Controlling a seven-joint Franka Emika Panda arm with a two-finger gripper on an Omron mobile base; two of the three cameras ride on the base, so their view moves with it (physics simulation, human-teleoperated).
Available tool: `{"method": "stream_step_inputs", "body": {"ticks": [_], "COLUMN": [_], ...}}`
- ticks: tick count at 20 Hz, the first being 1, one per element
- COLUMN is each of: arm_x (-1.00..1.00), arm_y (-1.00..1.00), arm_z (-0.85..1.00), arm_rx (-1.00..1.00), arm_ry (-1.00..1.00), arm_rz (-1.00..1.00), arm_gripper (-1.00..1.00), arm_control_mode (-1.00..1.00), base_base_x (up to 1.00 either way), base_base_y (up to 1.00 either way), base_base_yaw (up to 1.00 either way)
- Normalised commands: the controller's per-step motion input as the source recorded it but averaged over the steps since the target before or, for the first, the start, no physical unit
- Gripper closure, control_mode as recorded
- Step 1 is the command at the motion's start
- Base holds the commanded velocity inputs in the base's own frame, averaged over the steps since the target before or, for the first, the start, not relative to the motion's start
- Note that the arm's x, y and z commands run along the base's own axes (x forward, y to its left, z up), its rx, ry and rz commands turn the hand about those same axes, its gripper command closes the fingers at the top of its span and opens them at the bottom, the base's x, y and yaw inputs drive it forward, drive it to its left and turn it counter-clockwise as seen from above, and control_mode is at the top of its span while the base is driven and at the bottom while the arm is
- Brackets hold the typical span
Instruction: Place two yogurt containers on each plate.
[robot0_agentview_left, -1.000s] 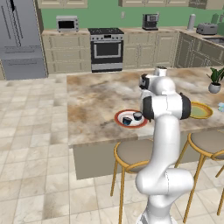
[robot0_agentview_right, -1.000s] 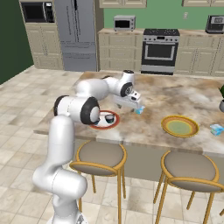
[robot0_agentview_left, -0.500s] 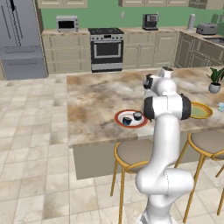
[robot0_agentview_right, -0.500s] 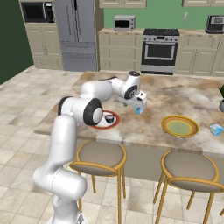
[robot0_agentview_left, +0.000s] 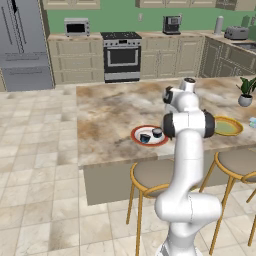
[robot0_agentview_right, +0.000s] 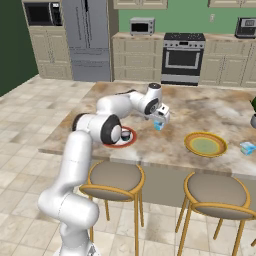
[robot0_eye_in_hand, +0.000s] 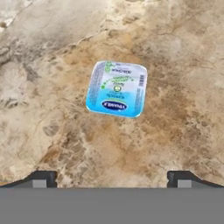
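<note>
Step in hand: approach to the light blue yogurt cup (robot0_eye_in_hand: 116, 89) on the marble counter (robot0_eye_in_hand: 175, 65), judged as just before the descent.
Gripper: (robot0_eye_in_hand: 112, 178) hovers above the cup, pointing down at the counter; seen also at the end of the arm in the right base view (robot0_agentview_right: 161, 116).
Fingers: wide apart, nothing between them; only the two dark tips (robot0_eye_in_hand: 41, 178) visible, at the bottom of the hand view.
Cup and fingers: cup lies ahead of the tips, toward the top of the hand view, roughly centred between them, not touching either.
Cup axis: nearly square lid, slightly rotated against the line joining the two tips; long axis cannot be told with certainty.
Cup and counter: flat on the counter, lid up, label readable as print only.
Cup and red-rimmed plate: cup (robot0_agentview_right: 159, 125) sits beside the red-rimmed plate (robot0_agentview_left: 136, 133), between it and the yellow plate (robot0_agentview_right: 205, 145).
Red-rimmed plate: holds two dark cups (robot0_agentview_left: 151, 135), so probably finished.
Yellow plate: no cups on it.
Second blue cup: (robot0_agentview_right: 247, 148) beyond the yellow plate, near the counter edge.
Next move, as a guess: small shift forward over the cup, small turn of the wrist, then lowering.
</note>
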Motion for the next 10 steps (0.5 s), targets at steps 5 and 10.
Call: {"method": "stream_step_inputs", "body": {"ticks": [5, 10], "arm_x": [0.44, 0.54], "arm_y": [0.00, -0.09], "arm_z": [-0.11, -0.07], "arm_rx": [0.00, 0.00], "arm_ry": [0.01, 0.01], "arm_rz": [-0.06, -0.05], "arm_gripper": [-1.00, -1.00], "arm_control_mode": [-1.00, -1.00], "base_base_x": [0.00, 0.00], "base_base_y": [0.00, 0.00], "base_base_yaw": [0.00, 0.00]}}
